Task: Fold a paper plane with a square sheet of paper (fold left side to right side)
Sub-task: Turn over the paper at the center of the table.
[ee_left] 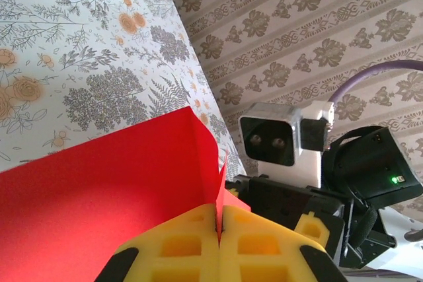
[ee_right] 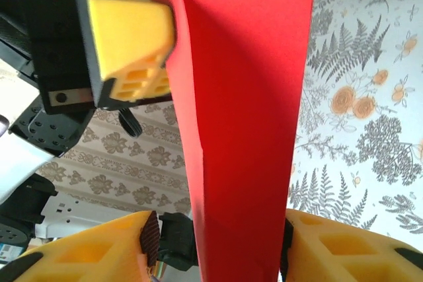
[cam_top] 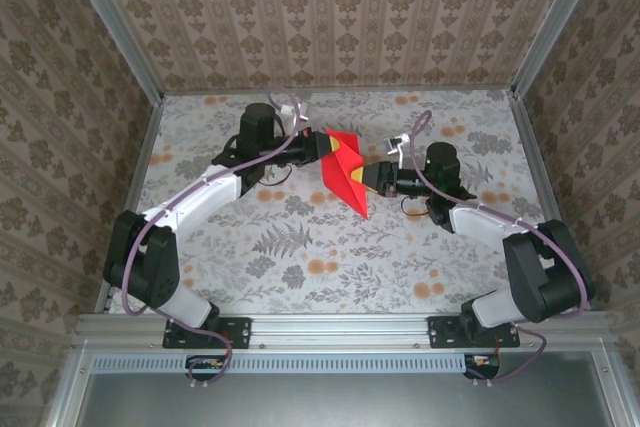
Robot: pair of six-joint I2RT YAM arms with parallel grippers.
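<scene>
- left claw (ee_left: pixel 219 229) is clenched on the red sheet of paper (cam_top: pixel 345 172); its yellow fingers (ee_left: pixel 178 246) meet right at a crease
- the paper looks lifted off the floral worktop (cam_top: pixel 300 257), around the middle between the two arms; partly folded, pointy end toward the arm bases
- right claw (ee_right: pixel 218 246) is spread; the paper runs between its fingers (ee_right: pixel 344 252); one side touches, we see a gap on the other
</scene>
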